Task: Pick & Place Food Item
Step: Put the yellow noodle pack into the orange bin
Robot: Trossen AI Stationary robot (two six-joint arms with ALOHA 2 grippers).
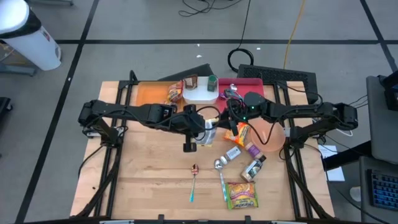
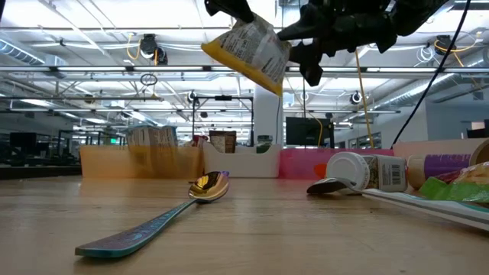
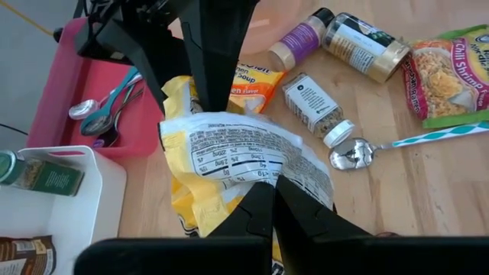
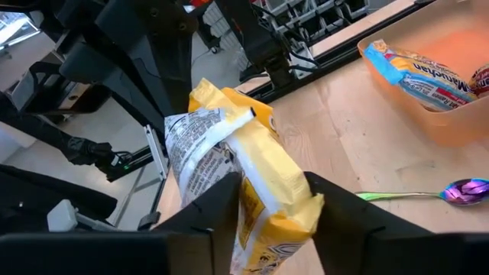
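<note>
A: Two dark arms met over the middle of the pale wooden worktop (image 1: 143, 174), both on one crinkled yellow-and-white food packet (image 2: 248, 50) held high in the air.

B: How were the tools set?

A: The left tool (image 3: 271, 195) was pressed together, pinching one edge of the packet. The right tool (image 4: 269, 198) had a finger on each side of the packet's other end, closed partway; whether it truly gripped, I couldn't tell.

B: Risk?

A: As I judged it, if the left let go before the right was firm, the packet could slip and drop onto the bottles and spoons below. If both pulled, the wrapper might tear.

B: Where might it go?

A: Unclear. An orange plastic tray (image 1: 149, 93), a white plastic bin (image 1: 200, 95) and a pink plastic tray (image 1: 245, 84) sat along the far edge, and a shallow orange bowl (image 1: 272, 134) lay near the right arm.

B: What was hard to see?

A: From above, the arms hid most of the packet. The small print on its label couldn't be read, and the teal-handled metal spoon (image 2: 164, 214) blocked part of the low view.
</note>
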